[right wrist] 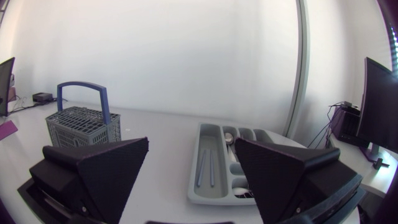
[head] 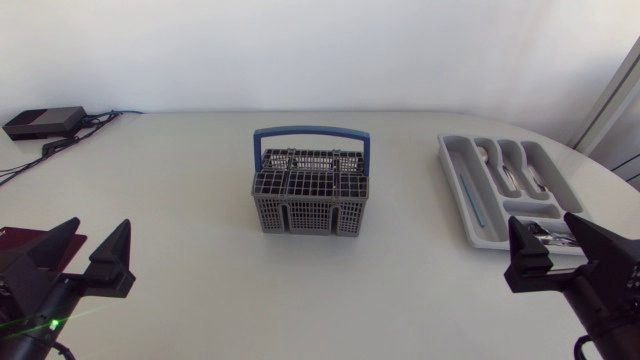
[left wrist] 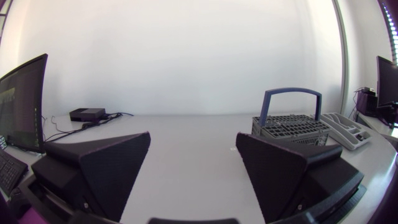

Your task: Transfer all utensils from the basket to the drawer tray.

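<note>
The basket (head: pixel 310 200) (grey mesh with a blue handle (head: pixel 311 131) arching over it) is standing upright near the middle of the tabletop (head: pixel 180 190), a little closer to the far edge than to the near one. Its top is showing a grid of small cells, and whether anything is lying below that grid cannot be told.

The tray (head: pixel 451 165) is lying flat by the right edge, well apart from the basket, with its long side running from the far edge toward the near one. Silver cutlery (head: pixel 510 172) is resting in its shorter compartments, with bowls and tines pointing toward the far edge. Two slim pale-blue sticks (right wrist: pixel 211 169) are lying side by side in the long compartment on the side facing the basket. More silver pieces are showing in the crosswise compartment at the tray's near end, partly hidden behind the right arm.

The left claw (head: pixel 98 225) is hanging at the near left corner with its fingers spread wide and gripping nothing, only bare tabletop showing between them. The right claw (head: pixel 541 220) is hanging at the near right corner, just over the tray's near end. Its fingers are likewise standing wide apart and touching nothing.

At the far left corner a flat black box (head: pixel 45 122) is sitting with cables (head: pixel 95 120) trailing from it, well away from the basket.
</note>
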{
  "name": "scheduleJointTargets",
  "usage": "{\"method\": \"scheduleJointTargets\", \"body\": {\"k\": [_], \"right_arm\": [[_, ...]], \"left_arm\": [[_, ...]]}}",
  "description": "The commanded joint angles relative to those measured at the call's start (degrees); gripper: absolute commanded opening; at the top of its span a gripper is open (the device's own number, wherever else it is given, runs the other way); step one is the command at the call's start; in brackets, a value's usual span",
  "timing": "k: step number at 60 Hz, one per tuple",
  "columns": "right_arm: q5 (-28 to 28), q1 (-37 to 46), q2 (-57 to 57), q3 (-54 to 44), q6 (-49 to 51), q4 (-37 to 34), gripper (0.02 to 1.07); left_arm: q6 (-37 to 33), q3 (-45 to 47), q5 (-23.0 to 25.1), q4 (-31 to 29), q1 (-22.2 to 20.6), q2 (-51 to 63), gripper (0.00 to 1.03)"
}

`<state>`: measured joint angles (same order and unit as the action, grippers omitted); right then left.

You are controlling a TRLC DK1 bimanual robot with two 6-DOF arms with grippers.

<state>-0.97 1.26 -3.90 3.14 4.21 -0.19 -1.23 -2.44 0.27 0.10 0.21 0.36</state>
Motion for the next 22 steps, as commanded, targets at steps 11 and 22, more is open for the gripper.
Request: {"method": "scheduleJointTargets", "body": {"k": [11,22], "right_arm": [[1.0,-1.3,3.9,-3.1,-4.2,0.2,1.02],[1.0,-1.3,3.9,-3.1,-4.2,0.2,1.02]], "left_arm": [[1.2,2.4,-0.3,-0.1,-0.2,-0.4,0.98],[1.2,2.4,-0.3,-0.1,-0.2,-0.4,0.99]]}}
